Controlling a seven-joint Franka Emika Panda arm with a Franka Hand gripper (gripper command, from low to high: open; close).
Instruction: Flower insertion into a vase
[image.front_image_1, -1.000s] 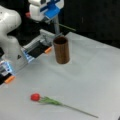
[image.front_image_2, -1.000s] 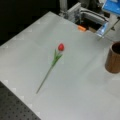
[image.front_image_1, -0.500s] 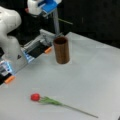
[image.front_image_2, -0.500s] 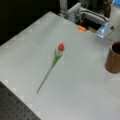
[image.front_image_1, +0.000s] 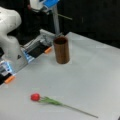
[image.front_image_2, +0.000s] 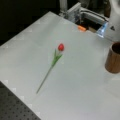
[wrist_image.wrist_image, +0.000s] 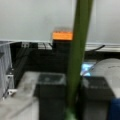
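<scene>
Close on a green stem (wrist_image.wrist_image: 79, 50), running from the top edge down to the bottom, leaning slightly left as it descends. Clamped low between two dark fingers (wrist_image.wrist_image: 50, 96), one on each side of the stem. Behind, a pale grey table surface (wrist_image.wrist_image: 30, 20), an orange block (wrist_image.wrist_image: 62, 35) at its near edge, dark hardware and cables below.

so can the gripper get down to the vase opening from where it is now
Probably yes. The gripper, closed on a green stem, is up behind the vase. The vase stands upright with its mouth open and nothing over it.
</scene>
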